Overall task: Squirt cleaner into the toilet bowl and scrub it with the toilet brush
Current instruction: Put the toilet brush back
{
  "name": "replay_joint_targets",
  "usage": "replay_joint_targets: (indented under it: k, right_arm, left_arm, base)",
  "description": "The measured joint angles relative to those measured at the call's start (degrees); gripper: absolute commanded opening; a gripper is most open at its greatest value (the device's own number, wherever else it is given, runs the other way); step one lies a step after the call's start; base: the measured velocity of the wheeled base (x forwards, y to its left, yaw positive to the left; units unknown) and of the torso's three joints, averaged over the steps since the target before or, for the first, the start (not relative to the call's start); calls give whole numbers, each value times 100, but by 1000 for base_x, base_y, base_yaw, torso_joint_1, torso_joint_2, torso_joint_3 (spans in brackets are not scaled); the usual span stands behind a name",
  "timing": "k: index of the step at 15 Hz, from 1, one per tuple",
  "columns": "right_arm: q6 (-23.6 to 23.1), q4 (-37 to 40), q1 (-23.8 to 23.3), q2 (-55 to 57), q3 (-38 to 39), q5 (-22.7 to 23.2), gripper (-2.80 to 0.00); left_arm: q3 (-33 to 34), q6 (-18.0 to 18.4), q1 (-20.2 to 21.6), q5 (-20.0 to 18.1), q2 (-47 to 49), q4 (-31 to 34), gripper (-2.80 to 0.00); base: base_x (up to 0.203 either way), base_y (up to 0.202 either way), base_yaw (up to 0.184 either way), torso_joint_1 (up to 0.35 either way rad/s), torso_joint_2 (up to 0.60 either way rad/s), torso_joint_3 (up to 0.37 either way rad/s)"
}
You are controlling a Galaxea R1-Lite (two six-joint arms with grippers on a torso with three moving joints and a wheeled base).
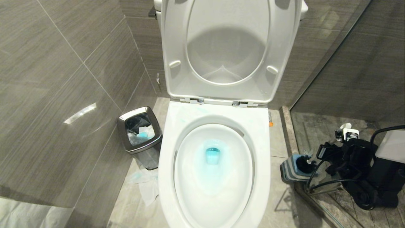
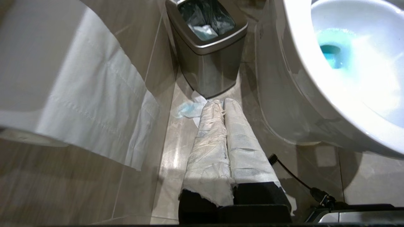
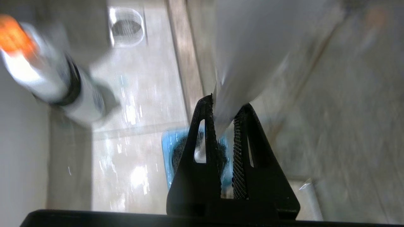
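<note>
Right gripper point(image 3: 223, 126) clamps the brush point(image 3: 240, 63) handle above its holder point(image 3: 169, 151), for scrubbing the cleaner-tinted bowl point(image 1: 177, 126).

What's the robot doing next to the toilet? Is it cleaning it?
Yes. The toilet bowl already has blue cleaner in its water, and the seat and lid are up. Beside the toilet, the right gripper is shut on the white handle of the toilet brush, right above its blue holder on the floor. No scrubbing is happening at this moment. The left gripper is shut and empty, hanging low near the steel bin.
</note>
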Motion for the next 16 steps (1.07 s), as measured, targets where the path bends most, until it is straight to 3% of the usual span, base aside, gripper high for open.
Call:
replay_joint_targets:
  k: [16]
  right_arm:
    - [-252, -20, 0, 44, 4, 8, -280]
  left_arm:
    - [0, -27, 0, 6, 0, 5, -280]
  base:
    - [0, 0, 0, 2, 0, -15]
